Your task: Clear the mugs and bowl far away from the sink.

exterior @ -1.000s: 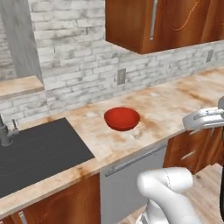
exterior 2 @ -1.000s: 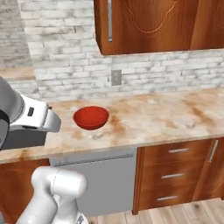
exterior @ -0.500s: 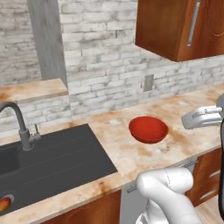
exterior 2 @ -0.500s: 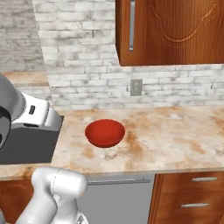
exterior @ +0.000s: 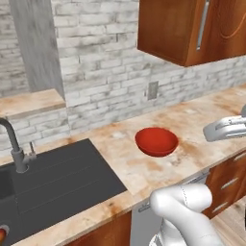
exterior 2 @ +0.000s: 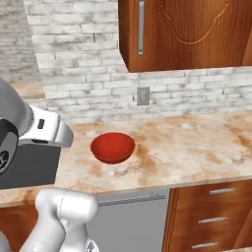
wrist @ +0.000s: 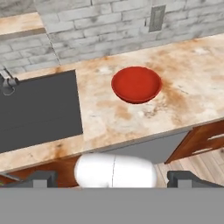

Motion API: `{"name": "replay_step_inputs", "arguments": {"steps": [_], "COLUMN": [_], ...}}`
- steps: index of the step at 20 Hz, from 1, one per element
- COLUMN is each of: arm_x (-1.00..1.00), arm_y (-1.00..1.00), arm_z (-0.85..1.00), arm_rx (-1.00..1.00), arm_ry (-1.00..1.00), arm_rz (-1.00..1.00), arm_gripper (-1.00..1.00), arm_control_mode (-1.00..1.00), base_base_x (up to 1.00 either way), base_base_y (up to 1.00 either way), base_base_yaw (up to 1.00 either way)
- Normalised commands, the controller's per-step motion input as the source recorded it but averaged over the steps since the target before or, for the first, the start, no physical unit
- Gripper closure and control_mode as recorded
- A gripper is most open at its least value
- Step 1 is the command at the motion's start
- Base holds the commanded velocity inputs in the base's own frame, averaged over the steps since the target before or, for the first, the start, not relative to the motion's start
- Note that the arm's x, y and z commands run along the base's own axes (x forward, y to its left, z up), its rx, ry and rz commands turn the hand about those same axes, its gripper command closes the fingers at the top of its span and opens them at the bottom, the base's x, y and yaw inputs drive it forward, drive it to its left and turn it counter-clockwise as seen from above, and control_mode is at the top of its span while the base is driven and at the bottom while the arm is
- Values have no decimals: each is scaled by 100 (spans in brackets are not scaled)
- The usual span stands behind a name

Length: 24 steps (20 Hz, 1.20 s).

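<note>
Showing the tap [exterior: 14, 144], the left view adds the sink [exterior: 57, 180].

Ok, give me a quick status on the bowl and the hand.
Hand open, empty, above floor. Red bowl upright on counter, right of sink. Nothing between them.

Glossy red bowl [exterior: 156, 141]; matte black sink [exterior: 53, 182]; mottled stone counter [exterior 2: 197, 147]; wooden cabinets [exterior 2: 197, 34]

Glossy white rounded arm [exterior: 185, 211], grey link, dark joint
</note>
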Motion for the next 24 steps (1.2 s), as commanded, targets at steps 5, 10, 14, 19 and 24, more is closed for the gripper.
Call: {"name": "replay_step_inputs", "arguments": {"steps": [5, 10, 14, 19, 24], "arm_x": [0, 9, 27, 49, 54], "arm_y": [0, 0, -1, -31, -40], "arm_z": [0, -57, -44, -35, -20], "arm_rx": [0, 9, 1, 2, 5], "arm_ry": [0, 7, 3, 1, 5], "arm_rz": [0, -6, -2, -9, -24], "arm_gripper": [-100, -100, -100, -100, -100], "arm_control_mode": [100, -100, -100, -100, -100], "base_base_x": [57, 4, 0, 0, 0], "base_base_y": [15, 2, 0, 0, 0], "base_base_yaw": [-15, 0, 0, 0, 0]}}
